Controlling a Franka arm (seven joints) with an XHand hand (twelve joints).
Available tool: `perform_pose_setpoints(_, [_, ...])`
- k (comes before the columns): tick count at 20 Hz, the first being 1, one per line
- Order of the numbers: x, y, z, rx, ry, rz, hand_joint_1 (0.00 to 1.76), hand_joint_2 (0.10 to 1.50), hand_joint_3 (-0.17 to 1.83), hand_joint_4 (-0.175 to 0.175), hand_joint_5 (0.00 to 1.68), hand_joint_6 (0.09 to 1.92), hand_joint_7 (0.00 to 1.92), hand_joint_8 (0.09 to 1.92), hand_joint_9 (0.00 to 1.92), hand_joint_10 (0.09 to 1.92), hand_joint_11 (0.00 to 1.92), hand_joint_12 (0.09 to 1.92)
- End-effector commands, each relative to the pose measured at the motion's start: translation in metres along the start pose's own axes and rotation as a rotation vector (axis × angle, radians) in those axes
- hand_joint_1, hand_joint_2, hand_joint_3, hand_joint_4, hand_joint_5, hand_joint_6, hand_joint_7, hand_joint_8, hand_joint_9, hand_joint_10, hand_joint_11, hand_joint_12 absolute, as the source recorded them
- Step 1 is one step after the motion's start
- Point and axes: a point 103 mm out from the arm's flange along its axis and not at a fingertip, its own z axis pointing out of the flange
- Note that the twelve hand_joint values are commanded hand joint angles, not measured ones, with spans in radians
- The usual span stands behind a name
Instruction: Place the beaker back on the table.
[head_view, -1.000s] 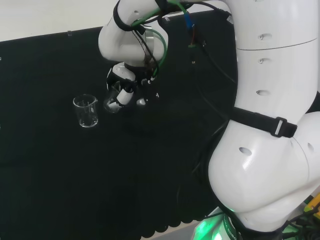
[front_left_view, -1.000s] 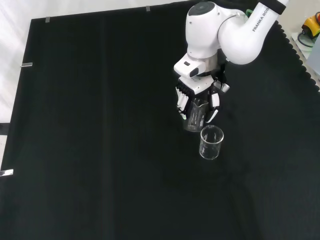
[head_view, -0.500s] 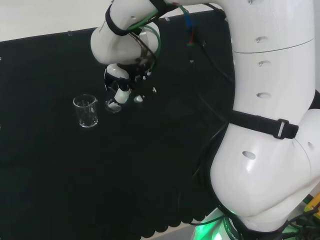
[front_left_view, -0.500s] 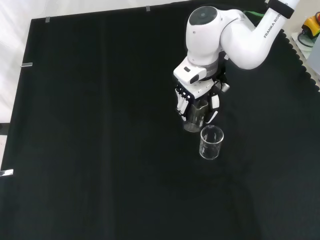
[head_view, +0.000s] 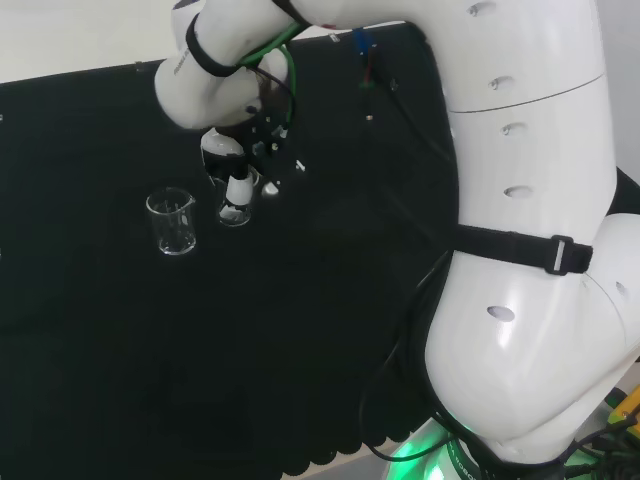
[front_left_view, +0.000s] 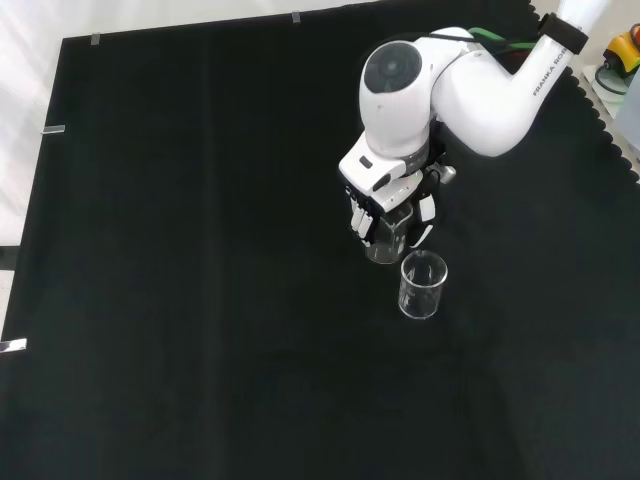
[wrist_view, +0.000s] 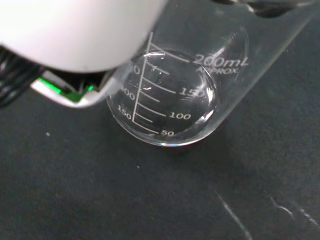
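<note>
- Black cloth covers the table (front_left_view: 180, 300), and the beaker (front_left_view: 385, 238) stands low on or just above it, held by the hand (front_left_view: 388, 207), whose fingers curl around the glass wall from above.
- Clear thin glass: the beaker looks empty in the wrist view (wrist_view: 170, 95), so it is probably light, but it is stiff, smooth and likely to slip or crack if knocked.
- Its side wall below the rim, where the fingers (front_left_view: 426, 212) already sit, seems the sensible place to hold it.
- A second beaker (front_left_view: 422, 285) stands just beside it in the front view, to its left in the head view (head_view: 172, 221); a tilt on release could clink the two.
- Whether the base touches the cloth cannot be told; the arm's white link (front_left_view: 395, 85) covers part of the hand.
</note>
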Motion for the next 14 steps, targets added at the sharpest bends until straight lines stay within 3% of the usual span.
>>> perform_pose_setpoints(1, [0.0037,0.0029,0.0061,0.101,-0.101,-0.003,1.22,0.45,0.94,-0.175,1.43,0.52,1.71,0.72,1.87,0.37,1.73,0.61])
perform_pose_setpoints(8, [0.0049,0.0032,0.0087,0.131,-0.116,0.002,1.22,0.47,0.91,-0.171,1.41,0.53,1.63,0.68,1.78,0.34,1.68,0.58])
perform_pose_setpoints(11, [0.0038,0.0027,0.0091,0.142,-0.106,0.010,1.19,0.54,0.82,-0.084,1.35,0.59,1.54,0.60,1.69,0.32,1.65,0.57])
perform_pose_setpoints(14, [0.0029,0.0018,0.0084,0.138,-0.096,0.015,1.16,0.61,0.73,0.041,1.28,0.66,1.43,0.59,1.59,0.27,1.54,0.59])
